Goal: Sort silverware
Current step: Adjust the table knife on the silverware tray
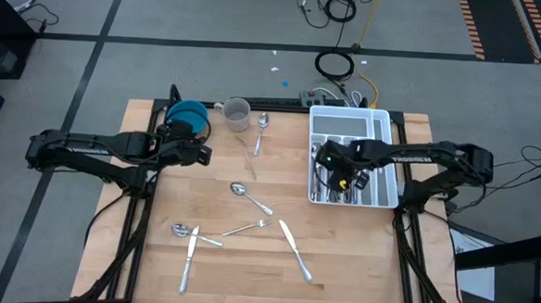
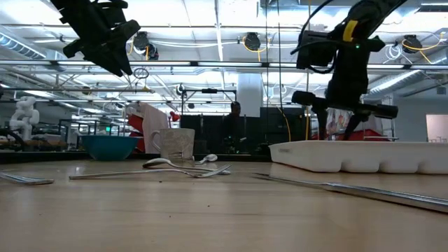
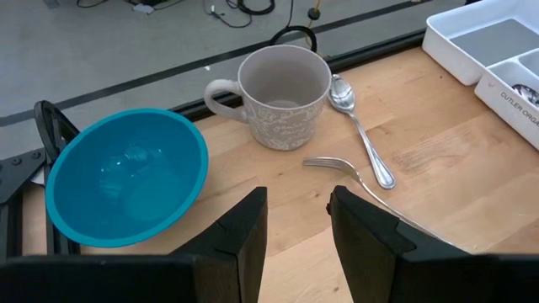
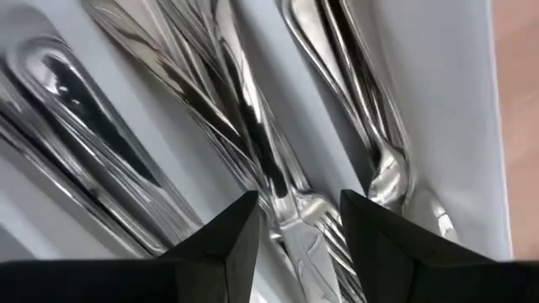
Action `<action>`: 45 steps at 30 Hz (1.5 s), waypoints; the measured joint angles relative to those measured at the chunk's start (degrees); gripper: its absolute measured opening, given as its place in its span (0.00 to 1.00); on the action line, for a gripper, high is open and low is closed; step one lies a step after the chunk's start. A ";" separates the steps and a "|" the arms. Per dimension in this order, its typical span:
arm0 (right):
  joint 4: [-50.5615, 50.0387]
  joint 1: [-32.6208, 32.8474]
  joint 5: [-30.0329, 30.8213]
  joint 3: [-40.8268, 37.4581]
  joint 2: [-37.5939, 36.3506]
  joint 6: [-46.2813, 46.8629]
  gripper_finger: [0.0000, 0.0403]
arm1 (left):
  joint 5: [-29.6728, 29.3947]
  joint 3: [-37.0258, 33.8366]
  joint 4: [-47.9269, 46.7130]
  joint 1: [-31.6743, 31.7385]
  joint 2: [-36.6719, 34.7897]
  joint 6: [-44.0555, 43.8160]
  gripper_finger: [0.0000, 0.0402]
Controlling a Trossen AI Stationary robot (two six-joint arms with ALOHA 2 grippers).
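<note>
Loose silverware lies flat on the wooden table: a spoon (image 1: pixel 261 131) by the mug, a fork (image 3: pixel 362 181) beside it, and a spoon (image 1: pixel 249 199), fork (image 1: pixel 248 228), spoon (image 1: pixel 192 233) and two knives (image 1: pixel 189 259) (image 1: pixel 295 250) nearer the front. My left gripper (image 3: pixel 296 194) is open and raised (image 2: pixel 122 66) next to the blue bowl (image 3: pixel 126 177). My right gripper (image 1: pixel 328 168) is open and low over the white tray (image 1: pixel 393 158). Its fingers stand either side of a fork (image 4: pixel 307 210) among the sorted pieces. My right gripper points down into the tray's second compartment from the left with one finger (image 4: pixel 227 244) on each side of a fork's neck (image 4: pixel 295 206). I cannot tell whether the fingers touch it. The fork lies flat among the other pieces.
A grey mug (image 1: pixel 236 114) stands next to the blue bowl (image 1: pixel 187 117) at the table's far left. The tray fills the far right corner, with more forks and knives (image 4: pixel 101 143) in it. Bare wood lies between the loose pieces mid-table.
</note>
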 joint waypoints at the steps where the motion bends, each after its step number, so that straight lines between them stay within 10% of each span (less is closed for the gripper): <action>1: 0.14 -0.50 -0.12 0.00 0.36 -0.13 0.39 | 0.00 0.00 0.00 0.01 0.00 0.00 0.34; 10: 0.64 -2.69 -0.30 -0.02 2.90 -0.19 0.37 | 0.00 0.00 0.00 -0.01 0.00 -0.02 0.34; 28: -0.98 -2.84 -0.20 0.03 2.68 0.08 0.03 | 0.00 0.00 0.01 -0.01 0.00 -0.02 0.34; 45: -0.34 -1.22 3.34 -0.07 0.14 3.51 0.00 | 0.04 0.00 0.00 -0.01 0.00 0.00 0.34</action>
